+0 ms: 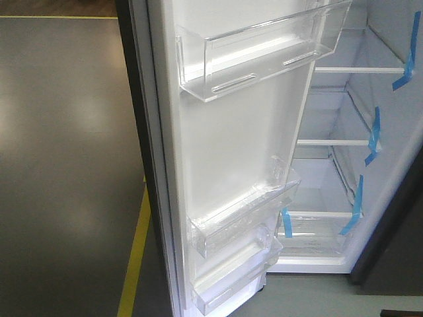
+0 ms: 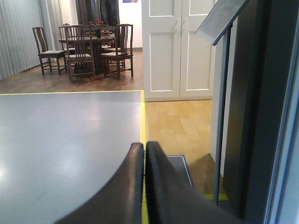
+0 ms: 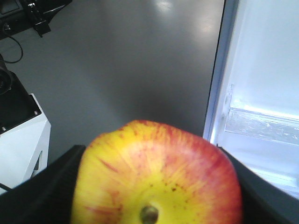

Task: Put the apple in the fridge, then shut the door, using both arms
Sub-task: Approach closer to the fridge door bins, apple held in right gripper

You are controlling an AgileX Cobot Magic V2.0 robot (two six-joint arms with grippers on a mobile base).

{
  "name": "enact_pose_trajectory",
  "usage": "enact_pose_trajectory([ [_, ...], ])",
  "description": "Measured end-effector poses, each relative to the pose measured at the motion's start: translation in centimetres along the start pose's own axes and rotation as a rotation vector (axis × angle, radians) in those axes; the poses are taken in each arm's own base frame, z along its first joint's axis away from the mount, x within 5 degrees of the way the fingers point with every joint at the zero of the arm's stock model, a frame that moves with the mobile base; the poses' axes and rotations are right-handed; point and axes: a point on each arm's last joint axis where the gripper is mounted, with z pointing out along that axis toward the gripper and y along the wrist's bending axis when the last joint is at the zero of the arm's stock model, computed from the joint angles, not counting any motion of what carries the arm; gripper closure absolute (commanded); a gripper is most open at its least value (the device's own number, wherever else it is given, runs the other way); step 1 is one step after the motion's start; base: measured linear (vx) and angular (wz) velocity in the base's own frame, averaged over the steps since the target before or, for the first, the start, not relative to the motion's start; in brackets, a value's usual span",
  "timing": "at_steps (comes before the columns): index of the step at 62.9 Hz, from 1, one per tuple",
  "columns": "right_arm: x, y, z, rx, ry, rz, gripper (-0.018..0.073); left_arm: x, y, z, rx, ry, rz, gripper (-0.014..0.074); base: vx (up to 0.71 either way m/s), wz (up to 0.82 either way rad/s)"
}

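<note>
The fridge point(image 1: 324, 191) stands open, its white inside showing glass shelves point(image 1: 357, 69) edged with blue tape strips point(image 1: 373, 135). The door point(image 1: 231, 145) is swung wide, its white inner face towards the front camera, with clear plastic bins point(image 1: 264, 53) high and low on it. A grey floor point(image 1: 66, 132) with a yellow line point(image 1: 135, 257) lies beside the door. The left end effector point(image 2: 144, 177) is empty, its two black fingers pressed together, near the door's dark edge. The right end effector point(image 3: 154, 196) grips the apple point(image 3: 159, 163) from both sides, stem point(image 3: 150, 214) facing the wrist camera. The apple is outside the fridge, over the floor, beside the door's inner face.
</note>
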Motion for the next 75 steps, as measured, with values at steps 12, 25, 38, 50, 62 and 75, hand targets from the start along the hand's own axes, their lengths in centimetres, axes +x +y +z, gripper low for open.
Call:
enact_pose_trajectory([
  [12, 0.0, 0.0, 0.0, 0.0, 0.0, 0.0, 0.0169, 0.0, 0.0, 0.0, 0.0, 0.0, 0.0, 0.0603, 0.07, 0.0],
  [25, 0.0, 0.0, 0.0, 0.0, 0.0, 0.0, 0.0169, 0.0, 0.0, 0.0, 0.0, 0.0, 0.0, 0.0603, 0.06, 0.0],
  [38, 0.0, 0.0, 0.0, 0.0, 0.0, 0.0, 0.0169, 0.0, 0.0, 0.0, 0.0, 0.0, 0.0, 0.0603, 0.06, -0.01],
  [50, 0.0, 0.0, 0.0, 0.0, 0.0, 0.0, 0.0169, 0.0, 0.0, 0.0, 0.0, 0.0, 0.0, 0.0603, 0.06, -0.03],
  [62, 0.0, 0.0, 0.0, 0.0, 0.0, 0.0, 0.0169, 0.0, 0.0, 0.0, 0.0, 0.0, 0.0, 0.0603, 0.05, -0.05],
  [75, 0.0, 0.0, 0.0, 0.0, 0.0, 0.0, 0.0169, 0.0, 0.0, 0.0, 0.0, 0.0, 0.0, 0.0603, 0.02, -0.04],
])
